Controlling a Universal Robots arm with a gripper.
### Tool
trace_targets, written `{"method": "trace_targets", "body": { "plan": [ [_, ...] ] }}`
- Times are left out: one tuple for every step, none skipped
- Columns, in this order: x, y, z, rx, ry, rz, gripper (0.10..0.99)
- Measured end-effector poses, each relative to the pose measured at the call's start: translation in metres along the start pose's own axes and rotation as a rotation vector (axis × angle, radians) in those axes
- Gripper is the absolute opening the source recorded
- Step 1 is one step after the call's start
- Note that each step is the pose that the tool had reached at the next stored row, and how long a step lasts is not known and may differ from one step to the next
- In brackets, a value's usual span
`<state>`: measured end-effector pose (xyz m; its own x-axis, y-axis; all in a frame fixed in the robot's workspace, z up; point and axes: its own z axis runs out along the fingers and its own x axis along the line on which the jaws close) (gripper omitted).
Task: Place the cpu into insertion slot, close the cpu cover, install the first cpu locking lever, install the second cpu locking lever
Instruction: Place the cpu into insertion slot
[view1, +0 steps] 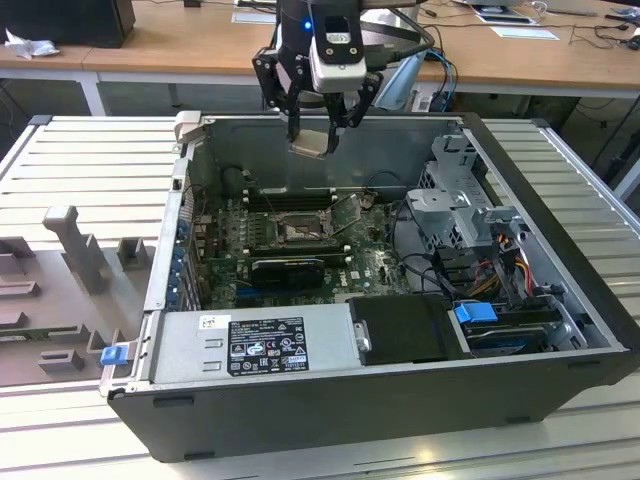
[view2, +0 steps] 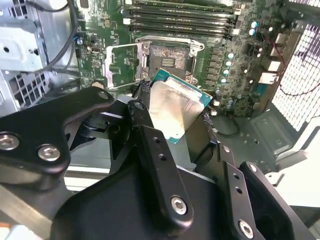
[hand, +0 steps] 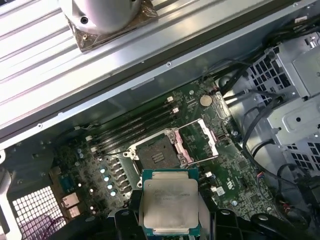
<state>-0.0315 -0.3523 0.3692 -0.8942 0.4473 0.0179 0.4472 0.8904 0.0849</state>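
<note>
Nearest in both wrist views, the gripper (hand: 170, 216) pinches the cpu (view2: 177, 107) by two opposite edges, its silver top facing the cameras, and holds it in the air above the open computer case (view1: 400, 390). Beyond it, on the green motherboard (hand: 229, 161), the insertion slot (hand: 156, 157) lies bare, with the cpu cover (hand: 198, 140) swung open just beside it. Farther on run the black memory slots (hand: 135, 127), then the case's grey wall (hand: 125, 85).
</note>
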Motion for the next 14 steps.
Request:
{"method": "trace_targets", "body": {
  "plan": [
    [0.0,0.0,0.0001,0.0,-0.0014,0.015,0.529],
    [0.0,0.0,0.0003,0.0,-0.0026,0.028,0.529],
    [0.0,0.0,0.0005,0.0,-0.0041,0.045,0.529],
    [0.0,0.0,0.0007,-0.001,-0.0054,0.06,0.529],
    [0.0,-0.0001,0.001,-0.001,-0.0071,0.08,0.529],
    [0.0,-0.0001,0.0011,-0.001,-0.0081,0.092,0.529],
    [0.0,-0.0001,0.0015,-0.001,-0.0105,0.12,0.529],
    [0.0,-0.0001,0.0019,-0.002,-0.013,0.149,0.529],
    [0.0,-0.0002,0.0025,-0.003,-0.0162,0.187,0.529],
    [0.0,-0.0002,0.0029,-0.003,-0.0181,0.208,0.529],
    [0.0,-0.0002,0.0031,-0.003,-0.0195,0.225,0.529],
    [0.0,-0.0003,0.0034,-0.004,-0.0207,0.24,0.529],
    [-0.0001,-0.0003,0.0038,-0.004,-0.0228,0.264,0.529],
    [-0.0001,-0.0003,0.0042,-0.004,-0.0244,0.282,0.529]
  ]
}}
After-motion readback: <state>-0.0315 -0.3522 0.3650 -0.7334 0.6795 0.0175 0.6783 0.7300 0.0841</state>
